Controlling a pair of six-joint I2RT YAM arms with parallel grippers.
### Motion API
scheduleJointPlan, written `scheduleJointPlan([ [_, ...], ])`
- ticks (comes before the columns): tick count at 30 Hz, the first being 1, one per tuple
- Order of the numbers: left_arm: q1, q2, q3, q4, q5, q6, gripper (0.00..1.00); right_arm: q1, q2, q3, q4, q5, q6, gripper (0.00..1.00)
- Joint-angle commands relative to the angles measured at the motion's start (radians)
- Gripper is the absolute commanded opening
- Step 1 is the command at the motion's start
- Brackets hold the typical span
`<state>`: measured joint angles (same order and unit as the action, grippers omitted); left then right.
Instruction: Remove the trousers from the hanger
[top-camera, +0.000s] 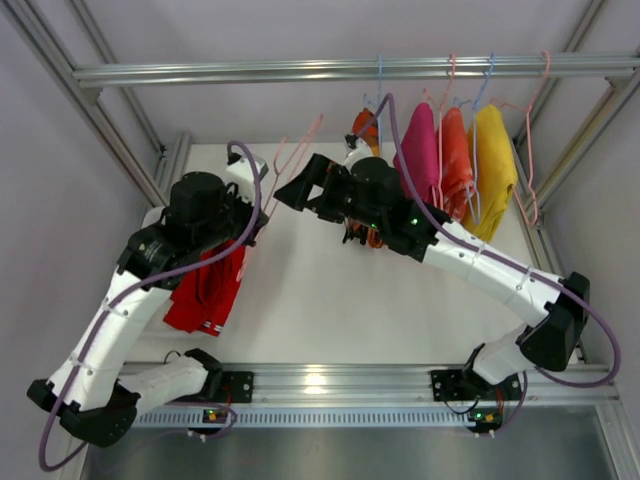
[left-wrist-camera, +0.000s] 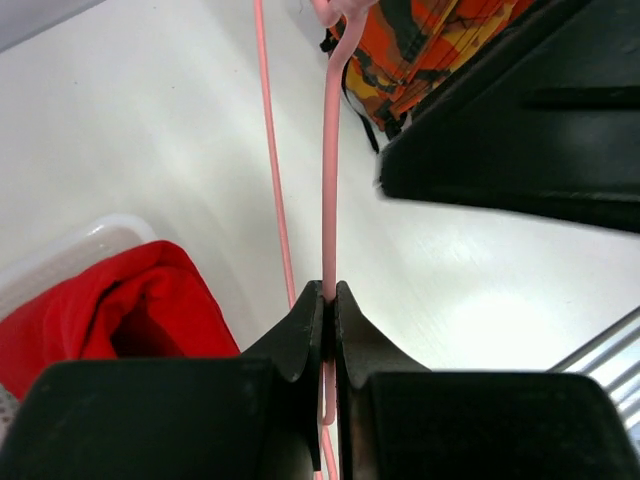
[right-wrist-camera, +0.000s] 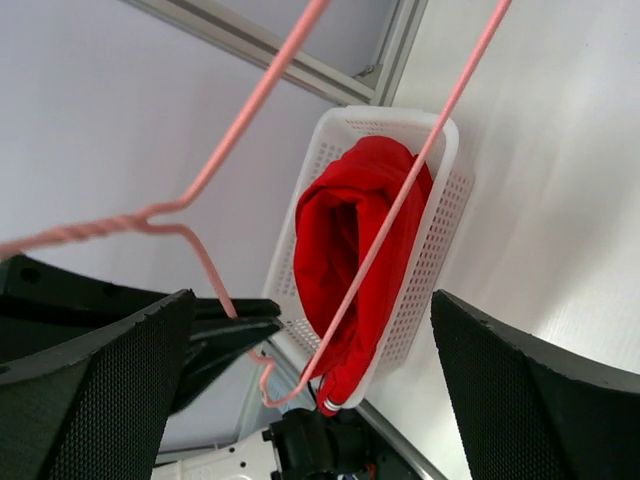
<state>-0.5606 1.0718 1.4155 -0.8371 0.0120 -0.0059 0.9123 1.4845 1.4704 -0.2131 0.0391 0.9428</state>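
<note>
The left pincer (left-wrist-camera: 328, 292) clamps the pink wire hanger (left-wrist-camera: 330, 170), arm bent above the white basket (right-wrist-camera: 450, 190) holding the red trousers (right-wrist-camera: 345, 240). The right pincer (right-wrist-camera: 318, 390) gapes open, arm stretched across the table (top-camera: 320, 290) over the orange patterned trousers (left-wrist-camera: 430, 50).

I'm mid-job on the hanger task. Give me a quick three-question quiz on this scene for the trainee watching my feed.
1. True or false: the left gripper is shut on the pink hanger.
2. Where do the red trousers lie? A: draped on the pink hanger. B: in the white basket. C: held in the right gripper.
3. Fill in: the right gripper's jaws stand ____, one on each side of the hanger wire.

Key: 1 true; 2 B; 3 open.
</note>
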Motion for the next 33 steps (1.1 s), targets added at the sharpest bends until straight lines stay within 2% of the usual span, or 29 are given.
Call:
scheduleJointPlan([
  [1,0.065,-0.049,-0.026,0.055,0.098,-0.095,0.00,-0.006,-0.093,-0.028,0.076,0.002,-0.065,0.99],
  [7,0.165,-0.003,0.000,0.058,0.253,-0.218,0.00,-0.009,-0.222,-0.111,0.153,-0.001,-0.238,0.99],
  [12,0.169,0.123,0.106,0.107,0.275,-0.263,0.00,-0.009,-0.334,-0.162,0.135,0.022,-0.416,1.00],
  [17,0.156,0.227,0.258,0.173,0.198,-0.276,0.00,-0.009,-0.411,-0.180,0.115,0.050,-0.606,0.99],
  [20,0.125,0.331,0.360,0.182,0.143,-0.287,0.00,-0.015,-0.429,-0.173,0.092,0.068,-0.666,1.00],
  [27,0.111,0.488,0.552,0.170,0.001,-0.327,0.00,-0.044,-0.458,-0.186,0.077,0.068,-0.677,1.00],
  [33,0.111,0.556,0.583,0.162,-0.058,-0.344,0.00,-0.076,-0.467,-0.183,0.055,0.091,-0.667,0.99],
])
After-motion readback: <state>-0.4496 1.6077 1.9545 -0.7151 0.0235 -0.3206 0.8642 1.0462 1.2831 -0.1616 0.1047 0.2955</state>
